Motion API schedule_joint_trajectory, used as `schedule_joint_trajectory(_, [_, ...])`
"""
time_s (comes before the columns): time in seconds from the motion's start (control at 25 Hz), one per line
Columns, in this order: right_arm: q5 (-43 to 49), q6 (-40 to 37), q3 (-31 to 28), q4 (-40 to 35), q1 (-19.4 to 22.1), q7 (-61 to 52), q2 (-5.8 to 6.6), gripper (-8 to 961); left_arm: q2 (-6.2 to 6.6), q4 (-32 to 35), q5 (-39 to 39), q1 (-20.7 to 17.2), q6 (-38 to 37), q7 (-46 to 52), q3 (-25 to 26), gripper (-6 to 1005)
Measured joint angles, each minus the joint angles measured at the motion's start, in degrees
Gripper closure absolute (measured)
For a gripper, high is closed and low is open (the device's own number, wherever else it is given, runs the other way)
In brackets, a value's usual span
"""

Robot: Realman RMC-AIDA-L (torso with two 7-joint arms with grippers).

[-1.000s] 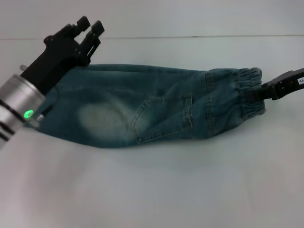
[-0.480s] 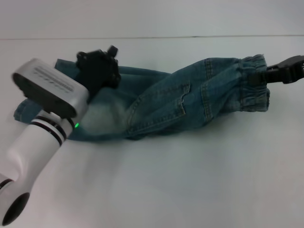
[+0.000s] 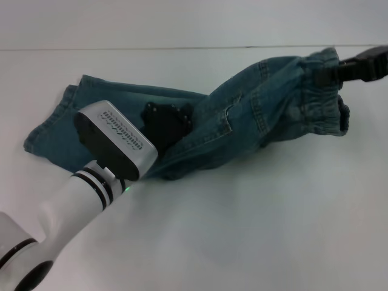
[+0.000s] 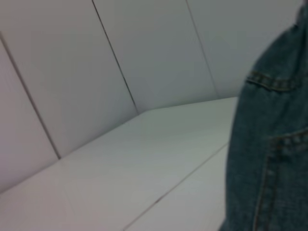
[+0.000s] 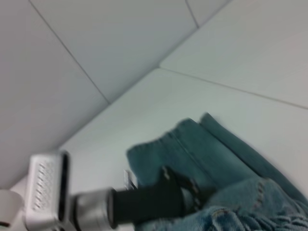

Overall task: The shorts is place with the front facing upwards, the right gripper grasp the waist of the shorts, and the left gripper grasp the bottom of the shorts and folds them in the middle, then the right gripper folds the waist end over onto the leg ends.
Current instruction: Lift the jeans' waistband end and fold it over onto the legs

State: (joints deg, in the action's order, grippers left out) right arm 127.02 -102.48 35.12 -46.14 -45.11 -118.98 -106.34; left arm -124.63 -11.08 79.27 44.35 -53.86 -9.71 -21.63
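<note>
The shorts (image 3: 242, 121) lie across the worktop (image 3: 254, 230). The left gripper (image 3: 167, 121) sits on the middle of the shorts. The right gripper (image 3: 357, 70) is at their right end, at the waist of the shorts (image 3: 321, 97), which is lifted.

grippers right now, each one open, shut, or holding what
left gripper: on the shorts mid-fold, grip cannot be told.
right gripper: shut on the waist, lifted.

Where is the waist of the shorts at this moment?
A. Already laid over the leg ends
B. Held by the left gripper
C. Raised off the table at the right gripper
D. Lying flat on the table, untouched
C: the waist of the shorts is raised off the table at the right gripper, while the left gripper is at mid-garment.
</note>
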Motion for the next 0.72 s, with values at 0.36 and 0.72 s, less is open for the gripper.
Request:
schedule_joint_trajectory(0.36, [-4.4, -3.4, -0.2, -4.4, -3.4, -4.4, -0.48, 868, 0.00, -5.5, 3.5, 1.7, 0.8, -0.1, 0.0, 990])
schedule_joint_trajectory(0.72, [-4.7, -3.4, 0.5, -5.4, -7.0, -6.5, -1.75, 868, 0.00, -9.4, 10.0, 2.1, 0.0, 1.9, 1.5, 986])
